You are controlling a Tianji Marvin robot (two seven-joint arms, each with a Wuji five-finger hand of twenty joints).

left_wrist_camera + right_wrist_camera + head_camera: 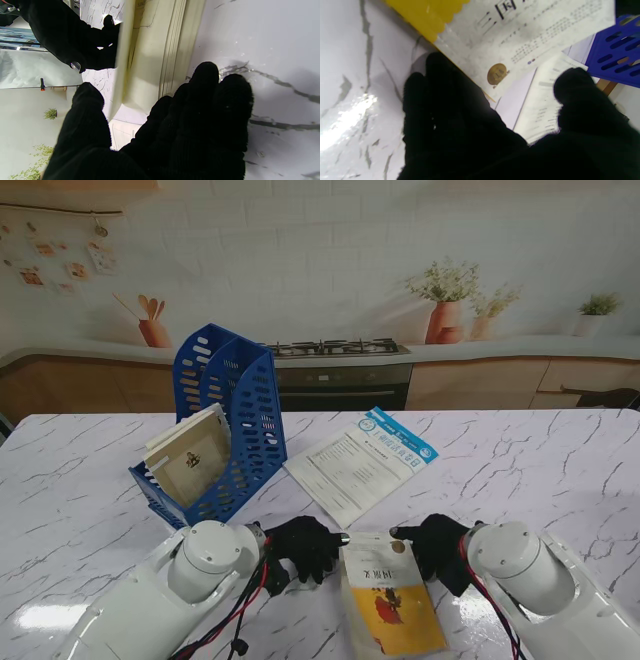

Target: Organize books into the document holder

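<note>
Yellow book (pixel 391 604) lies flat at the near table edge, between both hands. Left hand (pixel 298 546) fingers spread at its left edge; right hand (pixel 432 548) spread at its far right corner. Blue document holder (pixel 232 420) far left holds a tan book (pixel 192 455). White booklet (pixel 360 463) lies just right of the holder; marble table (pixel 540 470) beyond is open.

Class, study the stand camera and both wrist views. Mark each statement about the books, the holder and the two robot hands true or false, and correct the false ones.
1. The blue document holder already contains a book. True.
2. The yellow book lies between the left robot hand and right robot hand. True.
3. The white booklet stands inside the holder. False: it lies flat on the table.
4. The holder sits on my right. False: it is on my left.
</note>
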